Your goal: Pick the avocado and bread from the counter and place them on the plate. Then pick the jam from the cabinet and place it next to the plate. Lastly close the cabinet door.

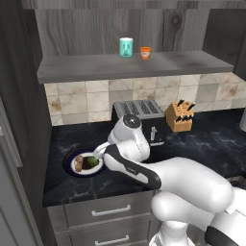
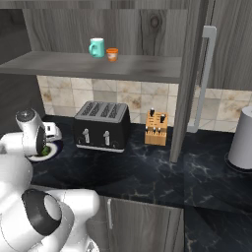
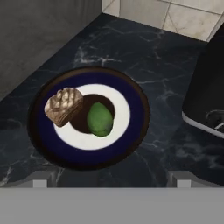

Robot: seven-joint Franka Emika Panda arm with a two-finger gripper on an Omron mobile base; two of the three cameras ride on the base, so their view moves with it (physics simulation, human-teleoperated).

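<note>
You see the plate [image 3: 131, 131] on the counter [image 3: 166, 57], at its left end, left of the toaster [image 2: 102, 126]. Both food pieces lie on the plate: the bread [image 3: 64, 105] on the white ring, the avocado [image 3: 99, 118] touching it and partly over the dark centre. In the left base view the same plate [image 1: 69, 162] shows beside the arm, with the bread [image 1: 79, 163] and avocado [image 1: 92, 161] on it.

Your hand [image 3: 111, 180] hangs over the plate, released, the fingertips [image 3: 40, 180] wide apart and gripping nothing. They frame the near rim of the plate; nothing lies between them but rim and counter.

The jam [image 1: 145, 53] sits up on the cabinet shelf [image 1: 96, 67], well above the plate and to its right, just beside the teal cup [image 1: 126, 47] and apart from it. From the right base view the jam [image 2: 112, 54] stands right of the cup [image 2: 97, 47].

The cabinet door [image 2: 189, 74] stands open, swung out over the counter, well right of the plate, its bar handle [image 2: 203, 78] facing right. A knife block [image 2: 156, 128] stands on the counter between the toaster and the door. A pale grey canister [image 2: 242, 140] stands on the counter, further right than the door. Grey drawers [image 1: 103, 211] sit below the counter, under the plate.
</note>
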